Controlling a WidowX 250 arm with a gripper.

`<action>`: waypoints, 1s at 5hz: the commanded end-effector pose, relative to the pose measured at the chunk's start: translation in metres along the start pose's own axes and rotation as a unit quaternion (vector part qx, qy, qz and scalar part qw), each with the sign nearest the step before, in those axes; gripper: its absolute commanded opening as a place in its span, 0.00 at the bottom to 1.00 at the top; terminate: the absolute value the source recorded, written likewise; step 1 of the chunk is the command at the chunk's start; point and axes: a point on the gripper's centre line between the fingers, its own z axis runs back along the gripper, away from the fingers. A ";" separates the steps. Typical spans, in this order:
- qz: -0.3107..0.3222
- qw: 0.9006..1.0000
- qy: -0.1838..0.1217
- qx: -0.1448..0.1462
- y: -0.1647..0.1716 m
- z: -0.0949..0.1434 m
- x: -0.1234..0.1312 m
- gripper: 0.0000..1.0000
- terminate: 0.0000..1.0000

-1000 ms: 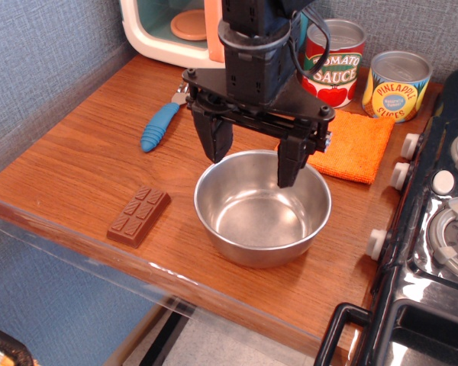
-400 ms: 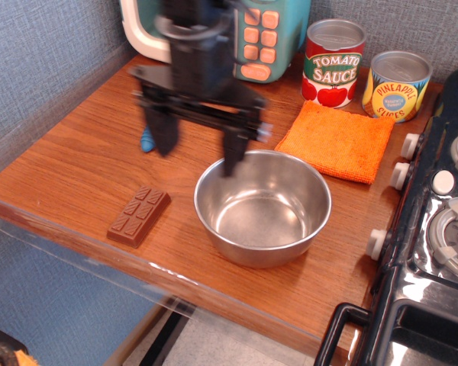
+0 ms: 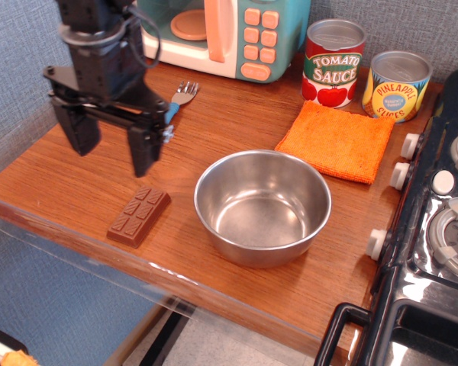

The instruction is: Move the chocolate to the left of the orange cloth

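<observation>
Claw point(image 3: 113, 145) agape above flat, brown, square-segmented chocolate point(image 3: 139, 216)

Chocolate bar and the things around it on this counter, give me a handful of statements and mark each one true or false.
1. The chocolate lies flat on the wooden counter, near its front edge. True.
2. The gripper is clamped on the chocolate. False: its fingers are spread open, above and behind the bar, holding nothing.
3. The steel bowl is empty. True.
4. The orange cloth lies inside the bowl. False: it lies on the counter behind the bowl, in front of the two cans.
5. The chocolate sits right of the bowl. False: it is to the bowl's left in the picture.
</observation>
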 end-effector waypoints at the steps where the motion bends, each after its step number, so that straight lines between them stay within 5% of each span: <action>1: 0.025 1.000 0.014 0.012 0.001 -0.028 -0.001 1.00 0.00; 3: 0.026 0.999 0.026 0.021 -0.006 -0.070 -0.002 1.00 0.00; 5: 0.054 0.997 0.035 0.039 0.006 -0.085 0.002 1.00 0.00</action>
